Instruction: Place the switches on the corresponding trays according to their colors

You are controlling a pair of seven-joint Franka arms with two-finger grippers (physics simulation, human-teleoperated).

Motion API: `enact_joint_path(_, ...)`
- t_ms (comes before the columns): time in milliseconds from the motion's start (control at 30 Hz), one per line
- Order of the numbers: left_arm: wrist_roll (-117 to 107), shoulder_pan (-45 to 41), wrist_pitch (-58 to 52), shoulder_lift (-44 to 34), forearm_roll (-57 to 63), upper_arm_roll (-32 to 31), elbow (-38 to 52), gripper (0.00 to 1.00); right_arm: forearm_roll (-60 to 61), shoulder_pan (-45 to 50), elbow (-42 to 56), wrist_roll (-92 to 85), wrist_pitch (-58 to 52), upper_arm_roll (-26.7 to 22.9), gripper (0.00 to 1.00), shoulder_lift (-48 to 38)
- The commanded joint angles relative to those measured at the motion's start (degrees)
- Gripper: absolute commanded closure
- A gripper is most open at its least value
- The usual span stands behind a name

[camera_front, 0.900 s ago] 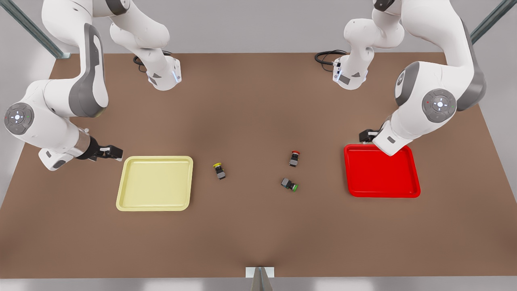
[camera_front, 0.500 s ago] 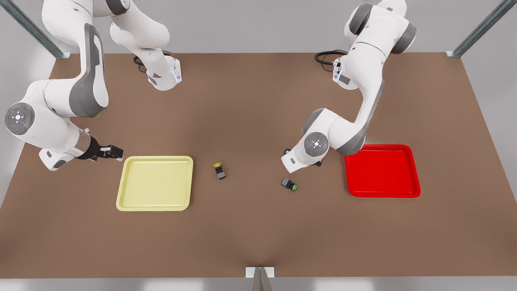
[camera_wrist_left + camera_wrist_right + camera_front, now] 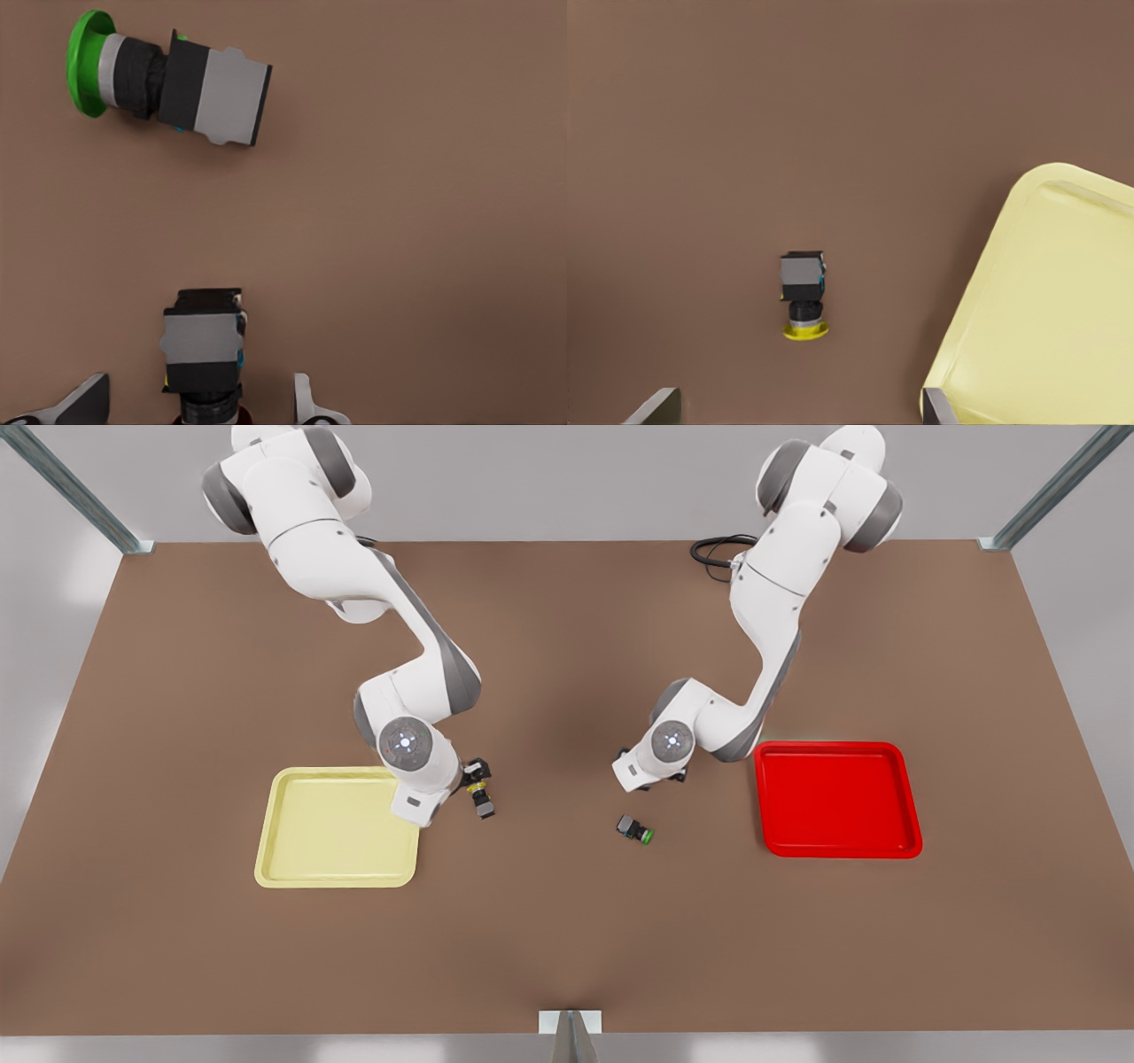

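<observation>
Between the left gripper (image 3: 195, 416) open fingers (image 3: 306, 403), the red switch (image 3: 202, 350).

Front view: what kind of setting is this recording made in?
Probably a simulated tabletop sorting bench: a bare brown table framed by metal struts, two white robot arms mounted at its far edge, and colour-coded trays, a yellow tray and a red tray, with small push-button switches between them.
</observation>
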Motion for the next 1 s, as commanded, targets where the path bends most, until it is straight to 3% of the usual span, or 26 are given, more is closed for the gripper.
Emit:
enact_joint_path(0,-0.06,0.00,0.01,0.09,-0.17,0.00,-0.04,0.00,-0.75,0.27,-0.01,1.52,1.51,0.06,0.00,0.94)
enact_joint_path(400,-2.52,-0.79,0.88,1.67,0.62,0.35,0.14,0.00,-6.02,-0.44,-8.97,4.42,22.43,1.38,0.00,6.82)
enact_joint_path(467,-2.52,-0.79,0.97,1.67,0.62,0.35,0.14,0.29,-7.51,-0.35,-9.15,3.90,23.67,1.38,0.00,7.88)
enact_joint_path(500,-2.52,-0.79,0.97,1.94,0.62,0.35,0.14,0.36,-8.48,-0.35,-9.50,3.72,23.67,1.38,0.00,7.97)
enact_joint_path(833,-2.43,-0.79,4.05,1.67,1.58,0.35,0.66,0.35,-9.37,-1.49,-15.12,3.63,29.20,1.38,0.01,8.24)
enact_joint_path(967,-2.43,-0.79,3.96,1.85,3.43,0.35,0.58,0.35,-9.01,-1.58,-15.04,3.90,29.03,2.26,0.35,8.06)
